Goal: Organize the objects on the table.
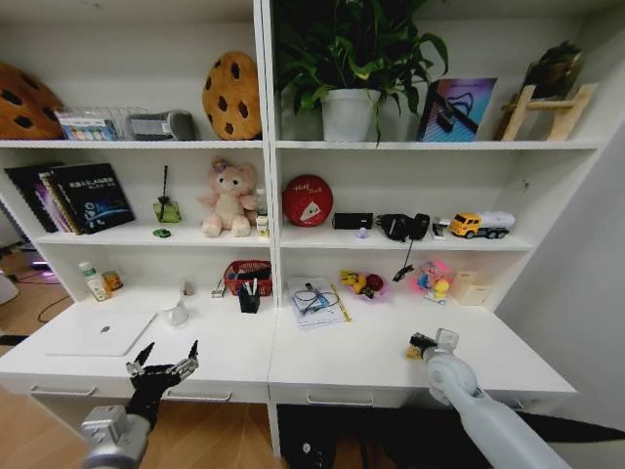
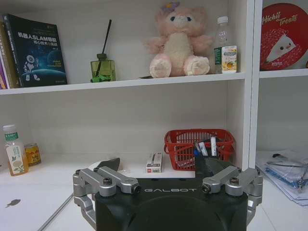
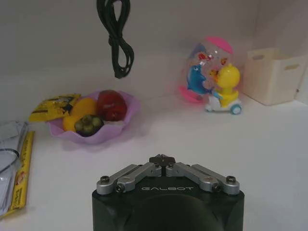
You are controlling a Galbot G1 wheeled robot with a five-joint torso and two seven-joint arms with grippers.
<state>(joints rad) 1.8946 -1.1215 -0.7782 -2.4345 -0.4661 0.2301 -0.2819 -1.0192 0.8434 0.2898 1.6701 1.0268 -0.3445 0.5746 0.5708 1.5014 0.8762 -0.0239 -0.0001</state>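
While I hover: nothing held, sorting not begun.
Left gripper (image 1: 166, 365): fingers spread, beside silver flat laptop (image 1: 101, 332).
Right gripper (image 1: 426, 345): fingers together, over long white desk (image 1: 371, 362).
Next: choose an item.

A big white shelving unit (image 1: 266, 147) is standing against the wall, with three rows of shelves. A white post is running down its middle. At the bottom, a long white tabletop (image 1: 352, 357) is sticking out, with flat drawers (image 1: 337, 396) under it. A brown wooden floor (image 1: 24, 298) is showing on the left.
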